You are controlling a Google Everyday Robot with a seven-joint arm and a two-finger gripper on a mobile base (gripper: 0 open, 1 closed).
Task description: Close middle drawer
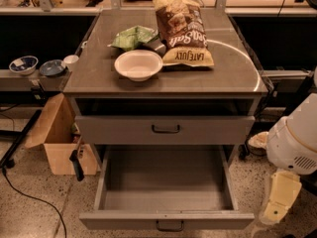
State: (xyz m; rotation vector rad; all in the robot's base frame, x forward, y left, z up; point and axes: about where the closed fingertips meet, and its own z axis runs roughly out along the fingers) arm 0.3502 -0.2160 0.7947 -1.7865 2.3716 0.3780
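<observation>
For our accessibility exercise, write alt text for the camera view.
The middle drawer of a grey cabinet stands pulled out and empty, while the robot's tool hangs right of its front. A white bowl, a chip bag and a green bag sit on top.

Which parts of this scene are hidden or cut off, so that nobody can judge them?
All in the camera view:
- Middle drawer: anything under it is hidden by it.
- Claw, low and to the right of that drawer: its arm is cut off by the right edge.
- Gap under the tabletop: lost in shadow.
</observation>
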